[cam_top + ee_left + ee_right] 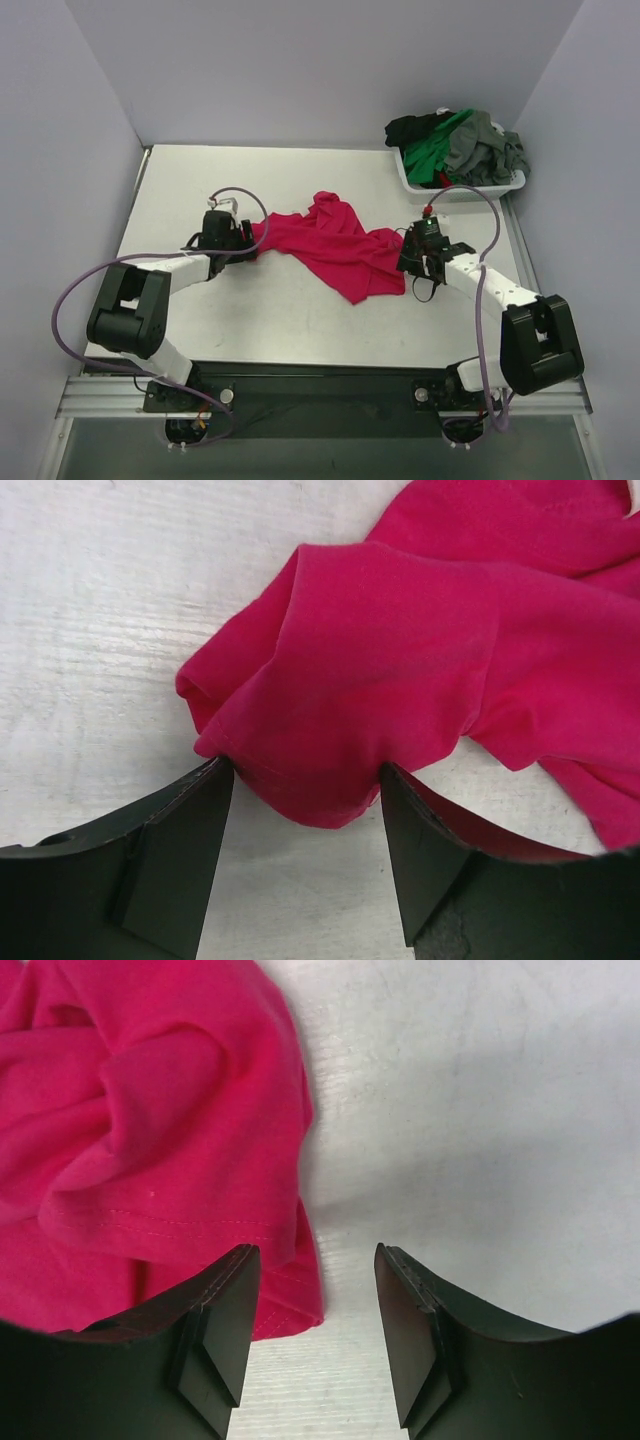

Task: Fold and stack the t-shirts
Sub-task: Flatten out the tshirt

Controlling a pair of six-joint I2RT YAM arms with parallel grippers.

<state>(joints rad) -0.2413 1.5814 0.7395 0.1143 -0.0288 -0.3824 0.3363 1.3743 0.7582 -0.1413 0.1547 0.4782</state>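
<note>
The crimson-red t-shirt [335, 245] lies crumpled and stretched across the middle of the table. My left gripper [246, 238] is at the shirt's left end. In the left wrist view the left gripper [305, 790] is open, and a rounded fold of the red t-shirt [400, 670] reaches just between the fingertips without being pinched. My right gripper [408, 256] is at the shirt's right end. In the right wrist view the right gripper [315, 1270] is open over bare table. A hemmed edge of the red t-shirt [140, 1130] lies beside and under its left finger [225, 1330].
A white plastic basket [455, 190] stands at the back right corner. It holds a green t-shirt [432, 150], a grey t-shirt [482, 150] and a black t-shirt [408, 128] in a heap. White walls close in the table [250, 310] on three sides.
</note>
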